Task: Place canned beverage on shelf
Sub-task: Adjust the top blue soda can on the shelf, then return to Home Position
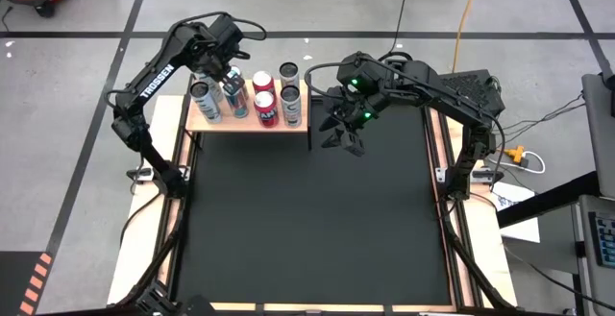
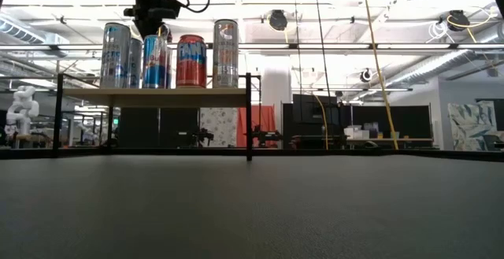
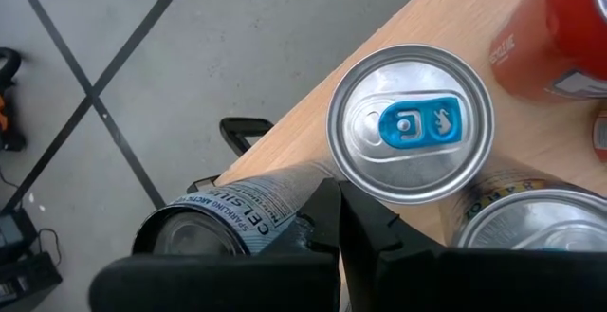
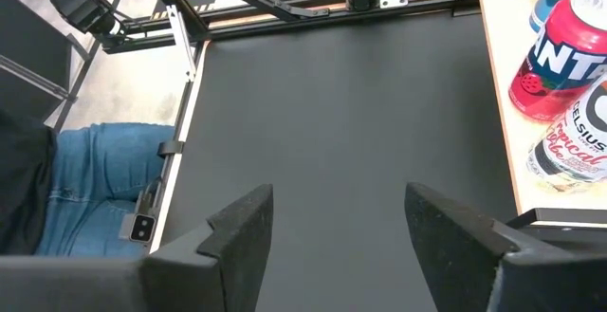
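The shelf (image 1: 245, 125), a pale wood board on a thin black frame, stands at the mat's far left. Several cans (image 1: 266, 109) stand upright on it, among them a red one (image 2: 191, 61) and tall silver ones (image 2: 116, 54). My left gripper (image 3: 337, 222) is shut and hangs over the shelf's left part (image 1: 217, 66), pointing steeply down between a silver can with a blue tab (image 3: 410, 122) and a Celsius can (image 3: 228, 219). My right gripper (image 4: 337, 217) is open with nothing between its fingers. It hangs above the black mat just right of the shelf (image 1: 344, 141). My left gripper's shut fingertips (image 3: 332, 193) come from above and stand right beside the rim of the blue-tab can (image 3: 356, 174) and the side of the Celsius can. I cannot tell whether they touch either one. Both cans stand on the shelf.
The black mat (image 1: 307, 220) fills the table in front of the shelf, with narrow wooden strips (image 1: 437, 210) along its sides. A person in blue jeans (image 4: 95, 179) is beside the table in the right wrist view. Cables and a box (image 1: 514, 158) lie at the right.
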Motion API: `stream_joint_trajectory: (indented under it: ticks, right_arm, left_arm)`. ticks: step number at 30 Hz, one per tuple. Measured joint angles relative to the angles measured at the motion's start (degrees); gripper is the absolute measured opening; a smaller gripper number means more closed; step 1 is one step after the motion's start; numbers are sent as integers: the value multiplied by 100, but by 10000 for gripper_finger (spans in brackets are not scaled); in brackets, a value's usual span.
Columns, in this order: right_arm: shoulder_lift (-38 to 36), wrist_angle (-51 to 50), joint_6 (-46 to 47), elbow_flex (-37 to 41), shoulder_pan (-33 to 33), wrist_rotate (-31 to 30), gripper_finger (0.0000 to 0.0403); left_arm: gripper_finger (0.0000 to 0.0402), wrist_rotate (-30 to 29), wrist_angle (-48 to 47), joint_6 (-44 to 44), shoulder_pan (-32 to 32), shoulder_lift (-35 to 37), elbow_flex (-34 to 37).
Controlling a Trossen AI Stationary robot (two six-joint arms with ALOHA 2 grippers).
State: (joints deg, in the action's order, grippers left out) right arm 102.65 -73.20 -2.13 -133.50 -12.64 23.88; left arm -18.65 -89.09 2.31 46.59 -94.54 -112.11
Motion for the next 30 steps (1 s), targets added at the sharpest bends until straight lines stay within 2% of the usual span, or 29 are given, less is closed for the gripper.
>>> stream_joint_trajectory:
  ticks: [13,23,27,30]
  right_arm:
    - [0,1,237,-1,2,2,219]
    - [-325,-124,276,-1,-2,17,219]
    - [-629,-347,1070,-1,-15,17,219]
    - [-985,-371,1008,-1,61,15,219]
  left_arm:
    - [2,78,-8,15,-49,208,0]
    - [2,267,167,140,-393,1233,-3]
    - [2,456,191,118,-543,1753,-3]
    - [2,594,198,163,-664,2200,-3]
